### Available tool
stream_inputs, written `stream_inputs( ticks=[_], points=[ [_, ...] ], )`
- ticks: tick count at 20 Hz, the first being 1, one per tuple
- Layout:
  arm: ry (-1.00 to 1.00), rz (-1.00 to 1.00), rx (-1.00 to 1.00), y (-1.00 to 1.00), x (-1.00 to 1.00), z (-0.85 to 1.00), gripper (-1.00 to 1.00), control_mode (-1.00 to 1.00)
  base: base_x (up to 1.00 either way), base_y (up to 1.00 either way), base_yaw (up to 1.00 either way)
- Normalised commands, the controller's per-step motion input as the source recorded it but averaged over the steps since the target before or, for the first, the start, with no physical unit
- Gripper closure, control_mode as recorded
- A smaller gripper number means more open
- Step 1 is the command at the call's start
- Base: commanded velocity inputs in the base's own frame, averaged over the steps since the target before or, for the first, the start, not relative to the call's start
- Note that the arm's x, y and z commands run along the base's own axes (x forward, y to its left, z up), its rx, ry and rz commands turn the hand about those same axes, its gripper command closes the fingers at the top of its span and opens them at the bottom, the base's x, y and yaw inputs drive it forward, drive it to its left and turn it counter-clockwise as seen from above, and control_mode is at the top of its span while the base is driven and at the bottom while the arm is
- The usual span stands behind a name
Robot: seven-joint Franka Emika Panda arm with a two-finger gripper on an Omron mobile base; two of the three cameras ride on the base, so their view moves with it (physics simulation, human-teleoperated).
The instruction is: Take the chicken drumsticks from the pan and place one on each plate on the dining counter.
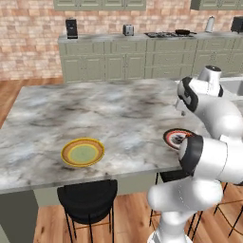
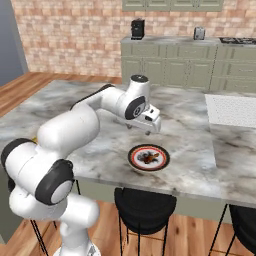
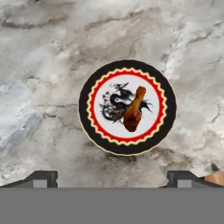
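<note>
Drumstick [image 3: 133,111] lies on the red-rimmed plate [image 3: 92,87]; jaws stand wide and empty above it. Lift straight clear, then fetch the second for the yellow plate [image 1: 66,156].

You see the dining counter [image 1: 95,109] with the yellow plate [image 1: 82,152] near its front edge, bare. The red-rimmed plate [image 1: 174,137] lies well apart to its right, partly hidden behind the arm. A black stool [image 1: 88,199] stands below.

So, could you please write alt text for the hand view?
A browned chicken drumstick lies on a round red-rimmed plate on the grey-veined marble dining counter, seen from above. The open pincer hangs over it.
</note>
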Motion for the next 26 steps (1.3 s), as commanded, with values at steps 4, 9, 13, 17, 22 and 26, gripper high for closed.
stream_inputs(
  ticks=[4, 9, 13, 17, 22, 26],
  points=[
    [0.0, 0.02, 0.02, 0.54, -1.0, 0.05, -1.0, -1.0, 0.0, 0.0, 0.0],
    [0.0, 0.02, -0.01, 0.89, -1.0, 0.0, -1.0, -1.0, 0.0, 0.0, 0.0],
    [0.0, 0.05, -0.07, 1.0, -1.0, 0.0, -1.0, -1.0, 0.0, 0.0, 0.0],
    [0.03, 0.06, -0.06, 0.88, -0.95, 0.0, -1.0, -1.0, 0.0, 0.0, 0.0],
    [0.0, 0.01, -0.01, 0.21, -0.35, 0.0, -1.0, 1.0, -0.56, 0.08, 0.04],
    [0.0, 0.0, 0.0, 0.0, 0.0, 0.0, -1.0, 1.0, -1.0, 0.51, 0.05]
  ],
)
